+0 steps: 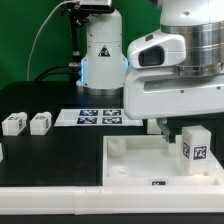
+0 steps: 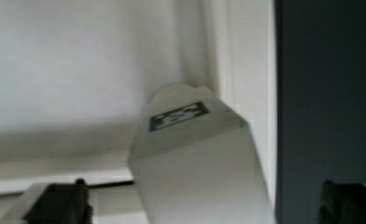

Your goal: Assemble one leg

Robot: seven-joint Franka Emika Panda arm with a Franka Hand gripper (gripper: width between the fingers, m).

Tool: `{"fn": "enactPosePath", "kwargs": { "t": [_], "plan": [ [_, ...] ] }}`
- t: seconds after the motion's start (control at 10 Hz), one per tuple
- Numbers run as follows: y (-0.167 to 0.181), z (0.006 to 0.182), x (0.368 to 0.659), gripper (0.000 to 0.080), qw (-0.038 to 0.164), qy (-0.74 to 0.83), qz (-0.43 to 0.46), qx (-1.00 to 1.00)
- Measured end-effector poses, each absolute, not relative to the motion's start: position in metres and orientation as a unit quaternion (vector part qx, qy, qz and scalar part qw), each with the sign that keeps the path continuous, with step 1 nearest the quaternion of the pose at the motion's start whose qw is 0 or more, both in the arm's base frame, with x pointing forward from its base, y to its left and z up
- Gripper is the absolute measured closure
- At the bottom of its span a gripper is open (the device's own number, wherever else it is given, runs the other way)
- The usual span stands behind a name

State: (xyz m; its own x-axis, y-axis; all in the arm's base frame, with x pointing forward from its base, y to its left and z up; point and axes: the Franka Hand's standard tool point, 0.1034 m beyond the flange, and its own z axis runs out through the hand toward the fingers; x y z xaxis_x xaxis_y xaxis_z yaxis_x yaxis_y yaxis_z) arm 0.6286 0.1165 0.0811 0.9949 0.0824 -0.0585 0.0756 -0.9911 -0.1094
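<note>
One leg (image 1: 196, 144), a small white block with a black-and-white tag, stands at the near corner of the large white tray-like part (image 1: 130, 168) on the exterior view's right. My gripper (image 1: 183, 128) hangs over this leg, jaws open on both sides of it. In the wrist view the leg (image 2: 194, 150) lies between the two dark fingertips (image 2: 59, 202), with a gap on each side. My gripper (image 2: 206, 205) grips nothing. Two look-alike legs (image 1: 13, 124) (image 1: 40, 122) lie on the black table on the exterior view's left.
The marker board (image 1: 100, 117) lies on the table behind the tray-like part. The robot base (image 1: 100, 55) stands at the back. In the wrist view the tray's raised rim (image 2: 233, 60) runs beside the leg, with dark table (image 2: 331, 80) beyond it.
</note>
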Motion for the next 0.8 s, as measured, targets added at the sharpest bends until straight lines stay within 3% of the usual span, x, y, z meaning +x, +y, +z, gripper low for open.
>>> {"fn": "enactPosePath", "kwargs": {
  "t": [0.4, 0.5, 0.6, 0.7, 0.8],
  "plan": [
    [0.1148, 0.0783, 0.6295, 0.015, 0.051, -0.101, 0.018, -0.993],
    [0.1148, 0.0782, 0.6295, 0.0275, 0.051, -0.101, 0.018, -0.993],
    [0.1147, 0.0781, 0.6295, 0.0275, 0.051, -0.101, 0.018, -0.993],
    [0.1147, 0.078, 0.6295, 0.0456, 0.051, -0.101, 0.018, -0.993],
    [0.1146, 0.0781, 0.6296, 0.0508, 0.051, -0.101, 0.017, -0.993]
  ]
}}
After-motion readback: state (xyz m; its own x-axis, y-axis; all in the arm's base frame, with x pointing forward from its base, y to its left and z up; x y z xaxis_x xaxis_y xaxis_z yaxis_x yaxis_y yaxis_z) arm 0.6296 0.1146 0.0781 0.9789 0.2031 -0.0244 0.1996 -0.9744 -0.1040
